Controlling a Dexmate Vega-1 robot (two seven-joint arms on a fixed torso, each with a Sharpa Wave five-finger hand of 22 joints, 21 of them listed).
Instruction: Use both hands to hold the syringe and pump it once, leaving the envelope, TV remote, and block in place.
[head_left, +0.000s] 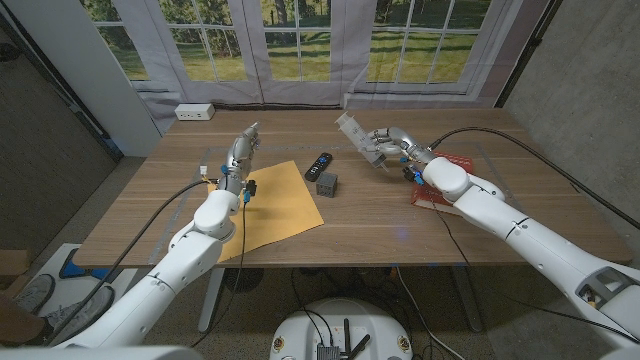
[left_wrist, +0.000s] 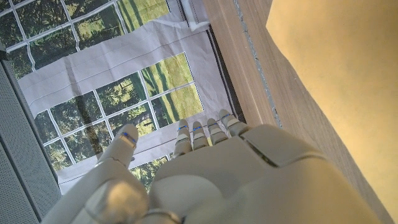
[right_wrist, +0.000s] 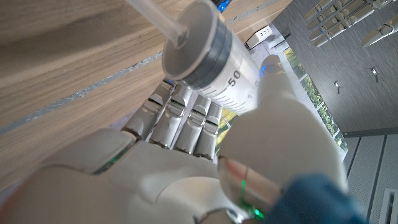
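My head camera looks down from above on the whole brown wooden table (head_left: 380, 215), facing the windows behind it. My left wrist camera sits close behind the white left hand (left_wrist: 211, 180) and sees the flat yellow paper envelope (left_wrist: 348, 68), as the head view (head_left: 275, 205) does. My right wrist camera looks from very near along the white right hand (right_wrist: 186, 162).

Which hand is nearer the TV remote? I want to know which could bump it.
Right, clearly. The left hand stands just beyond the envelope, across from the TV remote; the right hand holds the syringe nearer to it on the other side.
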